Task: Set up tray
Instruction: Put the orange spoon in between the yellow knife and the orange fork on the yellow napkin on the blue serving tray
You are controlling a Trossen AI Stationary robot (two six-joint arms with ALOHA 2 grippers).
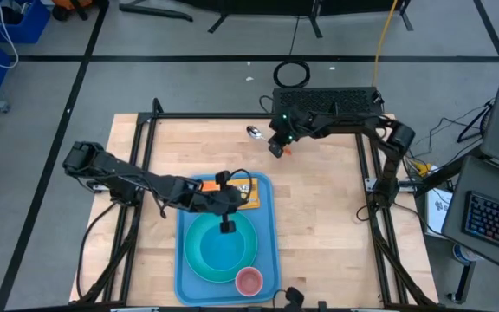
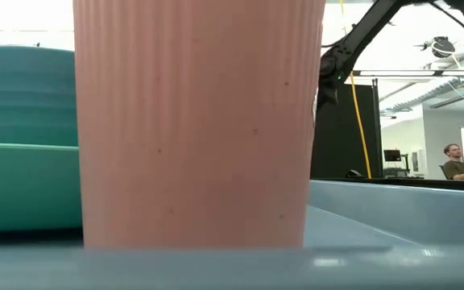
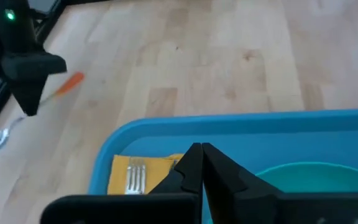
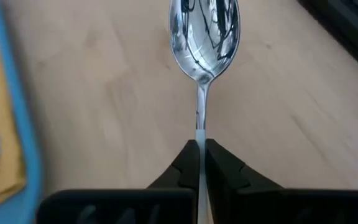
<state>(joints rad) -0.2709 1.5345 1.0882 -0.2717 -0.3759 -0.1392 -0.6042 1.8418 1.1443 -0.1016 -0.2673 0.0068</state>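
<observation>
The light-blue tray (image 1: 267, 251) lies at the near middle of the table. On it stand a turquoise plate (image 1: 221, 247) and a pink cup (image 1: 249, 280); a yellow napkin (image 3: 157, 167) with a fork (image 3: 134, 176) lies at its far end. My left gripper (image 3: 201, 149) hovers shut over the tray between napkin and plate, with nothing in it. My right gripper (image 4: 201, 146) is at the far middle of the table, shut on a shiny spoon (image 4: 205, 31). In the low view the cup (image 2: 200, 121) fills most of the picture. My right gripper pinches the spoon's thin handle (image 4: 201, 127) between its two fingers, a little behind the bowl. The fingers come slanting down from the table's right side and lie along the handle. The bowl (image 1: 254, 132) points toward the table's left; whether it rests on the wood I cannot tell.
The spoon's orange handle end shows right beside my right gripper. Bare wood stretches right of the tray (image 1: 327, 225). A black box (image 1: 327, 100) stands at the far edge. A person (image 2: 457, 165) sits in the room beyond the table.
</observation>
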